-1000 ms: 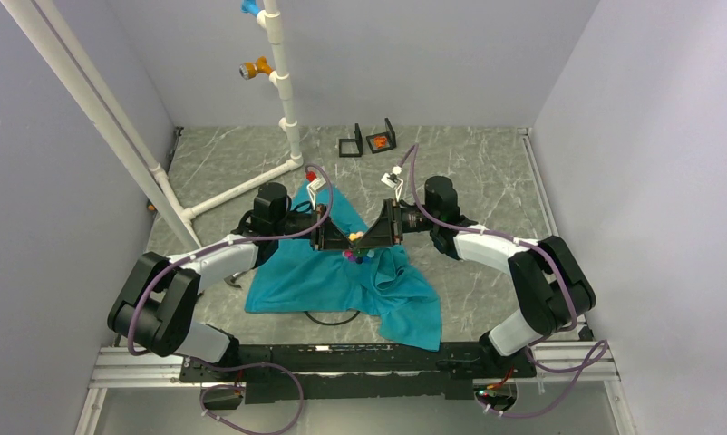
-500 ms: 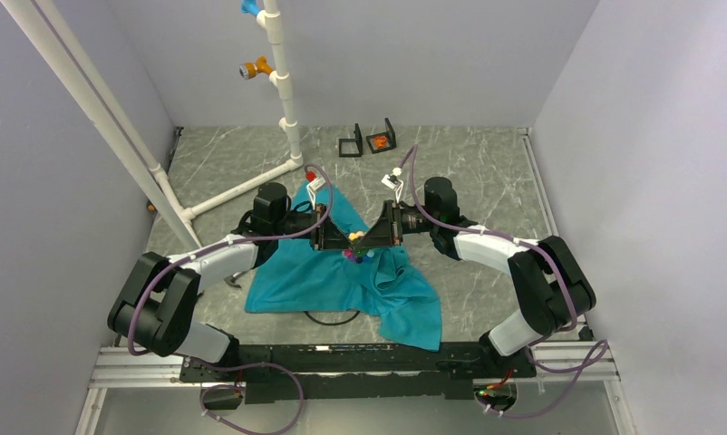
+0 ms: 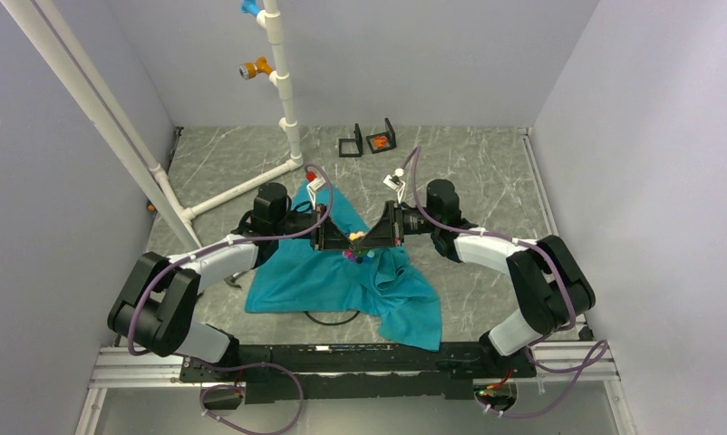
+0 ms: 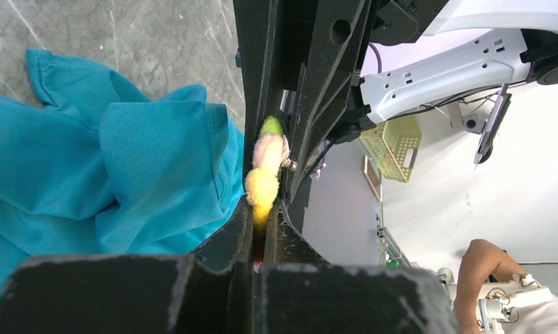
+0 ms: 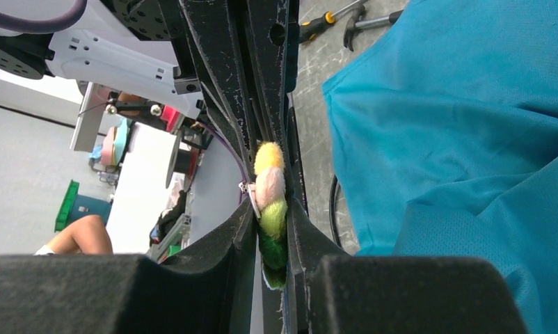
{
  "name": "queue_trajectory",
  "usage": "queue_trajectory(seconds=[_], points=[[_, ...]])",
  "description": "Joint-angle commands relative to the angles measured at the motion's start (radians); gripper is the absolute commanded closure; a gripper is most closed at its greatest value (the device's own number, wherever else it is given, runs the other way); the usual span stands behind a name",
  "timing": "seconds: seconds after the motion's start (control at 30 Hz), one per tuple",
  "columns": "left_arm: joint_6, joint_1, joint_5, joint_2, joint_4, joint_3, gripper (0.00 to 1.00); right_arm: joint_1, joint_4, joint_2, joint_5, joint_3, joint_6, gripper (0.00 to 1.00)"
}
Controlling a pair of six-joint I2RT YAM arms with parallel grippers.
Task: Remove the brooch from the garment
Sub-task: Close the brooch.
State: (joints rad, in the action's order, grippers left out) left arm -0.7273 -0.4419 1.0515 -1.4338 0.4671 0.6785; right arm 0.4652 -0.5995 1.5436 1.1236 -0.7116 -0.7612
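Nearest the arm bases, the garment (image 3: 342, 281) is lying rumpled, one corner trailing toward the front rail. Just past its middle the two grippers are meeting tip to tip. The left gripper (image 4: 262, 223) is pinching fully closed, with the yellow end of the brooch (image 4: 266, 163) wedged in its slit. The right gripper (image 5: 270, 240) is clamping narrowly on the green end, so the ornament is sitting between both sets of fingers, well above the cloth. Whether its pin is catching the fabric cannot be told. If it is, drawing away is likely to be dragging the shirt up or tearing a thread. Should both arms pull apart, the soft fluffy piece is risking being ripped, or slipping free and dropping into the folds. The table (image 3: 487, 172) is showing a smooth grey marbled top, probably offering little hold on loose cloth, and a black cable (image 3: 333, 319) is looping out from under the hem. Farther back, a white pipe frame (image 3: 278, 82) is leaning across and two small black stands (image 3: 367, 141) are sitting near the rear edge, with pale walls closing in on three sides.
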Motion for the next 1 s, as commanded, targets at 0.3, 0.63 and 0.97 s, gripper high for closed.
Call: queue_trajectory(seconds=[0.3, 0.63, 0.97], points=[[-0.011, 0.025, -0.003, 0.012, 0.034, 0.006, 1.0, -0.023, -0.049, -0.016, 0.021, 0.012, -0.012, 0.76], [-0.012, 0.025, 0.001, 0.013, 0.033, 0.009, 1.0, -0.023, -0.011, -0.013, 0.008, 0.002, 0.006, 0.73], [-0.014, 0.025, 0.0, 0.012, 0.036, 0.009, 1.0, -0.022, -0.031, -0.016, 0.024, 0.003, 0.002, 0.68]])
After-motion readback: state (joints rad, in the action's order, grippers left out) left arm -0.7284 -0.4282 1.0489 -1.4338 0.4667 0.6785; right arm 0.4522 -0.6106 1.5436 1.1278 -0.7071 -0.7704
